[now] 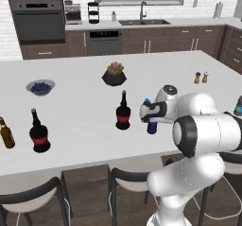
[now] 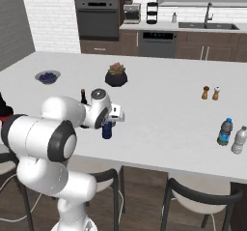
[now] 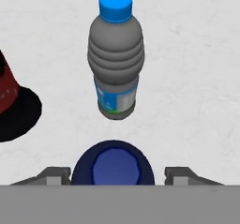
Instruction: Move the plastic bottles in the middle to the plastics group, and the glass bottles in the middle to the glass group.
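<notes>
Solid dark blue bottle (image 3: 112, 164), round-topped, between end effector (image 3: 112, 175) fingers.

Even, bright rendered light; no visible shadows under things on the pale table (image 1: 85, 126); hand view slightly blurred, no glare.

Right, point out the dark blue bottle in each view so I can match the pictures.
Left base view: dark blue bottle right of centre, under the gripper.
Right base view: left of centre, under the hand.
Hand view: bottom centre, seen from above, with a finger on either side.
Shared landmark: the black bottle beside it.
</notes>
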{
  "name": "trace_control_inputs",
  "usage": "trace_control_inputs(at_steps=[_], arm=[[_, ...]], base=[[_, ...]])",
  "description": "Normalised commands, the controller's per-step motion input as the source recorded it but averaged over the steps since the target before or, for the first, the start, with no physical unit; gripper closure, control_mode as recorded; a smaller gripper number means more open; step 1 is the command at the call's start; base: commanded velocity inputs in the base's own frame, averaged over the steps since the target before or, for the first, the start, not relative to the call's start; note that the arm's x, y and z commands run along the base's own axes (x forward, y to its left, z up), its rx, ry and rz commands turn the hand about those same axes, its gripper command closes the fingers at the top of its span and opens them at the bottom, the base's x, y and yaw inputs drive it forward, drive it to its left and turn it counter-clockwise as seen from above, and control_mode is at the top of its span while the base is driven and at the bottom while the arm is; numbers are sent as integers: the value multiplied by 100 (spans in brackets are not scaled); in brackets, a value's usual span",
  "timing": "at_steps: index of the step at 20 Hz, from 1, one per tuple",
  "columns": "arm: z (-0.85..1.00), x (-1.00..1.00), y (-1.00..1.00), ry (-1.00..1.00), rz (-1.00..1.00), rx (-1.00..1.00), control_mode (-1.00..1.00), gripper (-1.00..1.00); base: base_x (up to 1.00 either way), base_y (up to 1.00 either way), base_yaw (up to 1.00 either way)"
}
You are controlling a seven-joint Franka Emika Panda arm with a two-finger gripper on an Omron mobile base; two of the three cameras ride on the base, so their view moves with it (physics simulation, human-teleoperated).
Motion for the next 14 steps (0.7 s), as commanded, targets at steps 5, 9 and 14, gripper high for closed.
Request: trace_control_inputs(at_steps=[5, 9, 14], arm=[[-35, -20, -1, -28, 0, 0, -100, 100], [3, -42, -26, -2, 3, 0, -100, 100], [31, -50, -31, -2, 7, 0, -100, 100]], base=[[0, 0, 0], [0, 0, 0], [0, 0, 0]])
